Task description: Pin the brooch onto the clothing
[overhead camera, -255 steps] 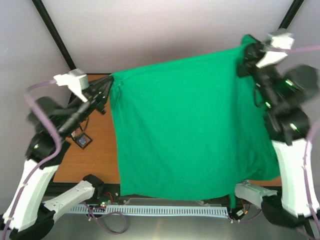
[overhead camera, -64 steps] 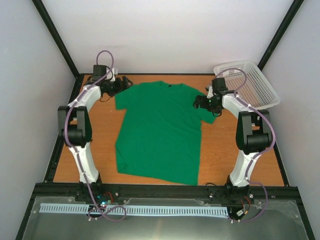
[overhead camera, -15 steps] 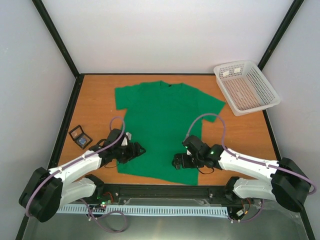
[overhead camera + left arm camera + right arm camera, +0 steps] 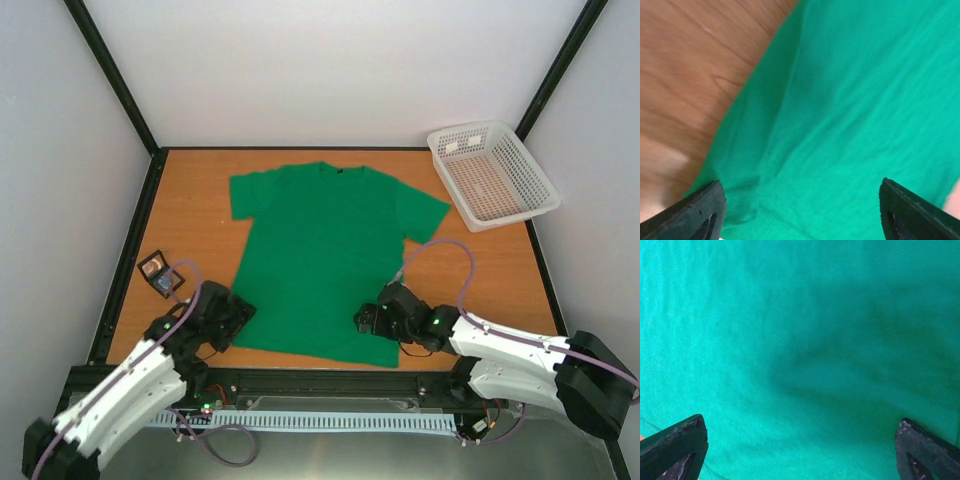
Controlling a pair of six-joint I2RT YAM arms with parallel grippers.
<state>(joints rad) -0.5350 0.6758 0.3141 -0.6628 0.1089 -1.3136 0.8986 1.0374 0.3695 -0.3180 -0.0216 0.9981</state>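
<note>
The clothing (image 4: 325, 255), a bright green T-shirt, lies spread flat on the wooden table with its collar at the far side. The brooch (image 4: 166, 284) shows only as a tiny bluish spot inside an open black case (image 4: 158, 273) left of the shirt. My left gripper (image 4: 228, 315) hovers open over the shirt's near-left hem corner. In the left wrist view, the left gripper (image 4: 802, 215) has only green cloth (image 4: 850, 100) between its fingers. My right gripper (image 4: 372, 320) is open above the near-right hem. Green fabric (image 4: 800, 340) fills the right wrist view below the right gripper (image 4: 800, 455).
A white mesh basket (image 4: 492, 175) stands at the far right corner. Bare wood (image 4: 695, 65) lies left of the shirt's edge. Black frame rails run along the table's sides.
The left arm has drawn back toward the near-left, so its gripper is now at the hem corner. The right gripper has shifted slightly right. The shirt stays flat.
</note>
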